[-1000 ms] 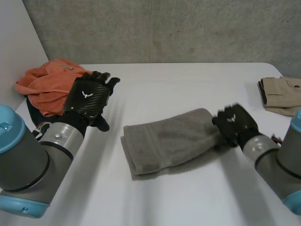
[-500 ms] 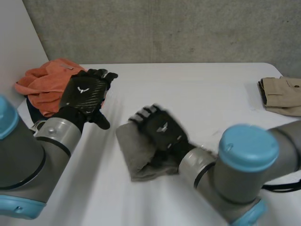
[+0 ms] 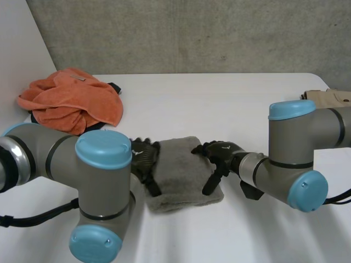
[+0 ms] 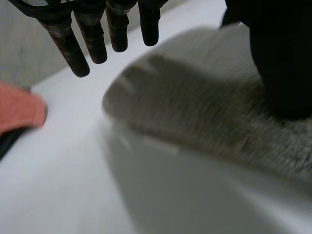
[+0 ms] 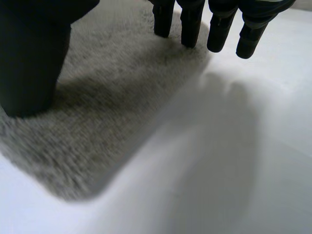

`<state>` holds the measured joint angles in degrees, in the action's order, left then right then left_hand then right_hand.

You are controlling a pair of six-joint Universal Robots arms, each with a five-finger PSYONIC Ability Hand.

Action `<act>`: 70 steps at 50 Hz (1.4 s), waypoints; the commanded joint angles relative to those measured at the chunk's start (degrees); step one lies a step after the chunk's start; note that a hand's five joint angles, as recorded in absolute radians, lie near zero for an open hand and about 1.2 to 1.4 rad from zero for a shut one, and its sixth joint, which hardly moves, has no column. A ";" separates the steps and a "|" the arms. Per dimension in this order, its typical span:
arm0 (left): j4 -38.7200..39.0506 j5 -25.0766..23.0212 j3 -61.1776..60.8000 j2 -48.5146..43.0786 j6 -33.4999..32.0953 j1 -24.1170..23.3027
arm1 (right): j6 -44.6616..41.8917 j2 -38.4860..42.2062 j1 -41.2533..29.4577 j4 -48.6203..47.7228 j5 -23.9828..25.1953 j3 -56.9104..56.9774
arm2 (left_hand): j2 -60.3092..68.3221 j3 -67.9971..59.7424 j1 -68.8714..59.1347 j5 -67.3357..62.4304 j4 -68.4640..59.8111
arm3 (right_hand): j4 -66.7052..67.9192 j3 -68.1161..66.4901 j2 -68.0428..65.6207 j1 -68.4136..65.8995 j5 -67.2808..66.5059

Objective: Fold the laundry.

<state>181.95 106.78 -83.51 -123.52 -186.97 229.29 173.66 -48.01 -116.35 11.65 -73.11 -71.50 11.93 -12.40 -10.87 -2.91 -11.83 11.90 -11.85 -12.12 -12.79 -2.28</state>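
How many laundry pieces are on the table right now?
4: grey towel mid-table; orange cloth far left; dark piece under it; beige garment at right edge. More may hide beneath the orange.

A white table (image 3: 219, 104) carries a folded grey towel (image 3: 181, 178), lying flat between the left hand (image 3: 143, 159) and the right hand (image 3: 219, 153). A crumpled orange cloth (image 3: 68, 101) is heaped well beyond the left hand. A folded tan garment (image 3: 332, 97) lies well beyond the right hand.

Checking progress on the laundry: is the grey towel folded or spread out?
Folded: the grey towel is a compact, thick pad with a rounded doubled edge.
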 commanded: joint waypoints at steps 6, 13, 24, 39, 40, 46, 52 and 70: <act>-6.00 -9.48 -1.92 8.11 0.38 4.32 | -13.16 -10.68 -3.97 -9.17 -9.76 -6.09 | -1.93 2.40 0.87 2.91 1.83 | -1.90 1.85 2.12 2.79 2.28; -3.54 -16.76 -0.70 16.80 0.55 9.23 | -23.34 -21.92 -10.37 -23.48 -14.50 -20.83 | -1.93 2.40 0.87 2.91 1.83 | -1.90 1.85 2.12 2.79 2.28; -13.18 -49.69 3.17 22.36 2.57 14.69 | -24.16 -23.98 -17.33 -38.87 -14.86 -39.04 | -1.93 2.40 0.87 2.91 1.83 | -1.90 1.85 2.12 2.79 2.28; -15.93 -53.61 1.59 22.10 -2.09 11.18 | -28.19 -10.70 -17.60 -51.11 -15.13 -37.57 | -1.93 2.40 0.87 2.91 1.83 | -1.90 1.85 2.12 2.79 2.28; -15.67 -52.82 1.59 22.01 -2.08 11.00 | -28.81 -9.91 -17.25 -51.81 -15.04 -37.05 | -1.93 2.40 0.87 2.91 1.83 | -0.74 0.69 0.96 1.64 1.12; -14.70 -51.59 1.16 22.01 -1.73 10.74 | -28.99 -8.24 -16.72 -54.18 -14.86 -35.46 | -1.93 2.40 0.87 2.91 1.83 | 4.32 -4.37 -4.10 -3.42 -3.94; -13.65 -51.67 0.63 22.27 -1.73 11.00 | -28.90 -7.62 -16.45 -54.54 -14.86 -33.88 | -1.93 2.40 0.87 2.91 1.83 | 5.67 -5.72 -5.45 -4.77 -5.29; -12.50 -51.50 0.98 22.71 0.11 11.79 | -24.16 -4.81 -14.61 -54.10 -13.02 -25.53 | -1.93 2.40 0.87 2.91 1.83 | 68.10 -68.15 -67.88 -67.21 -67.72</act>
<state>169.13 55.10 -82.85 -100.99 -187.38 240.87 147.10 -53.20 -132.11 -42.21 -87.28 -99.98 11.93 -12.38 -10.87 -2.90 -11.83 58.22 -58.35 -59.30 -55.32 -45.41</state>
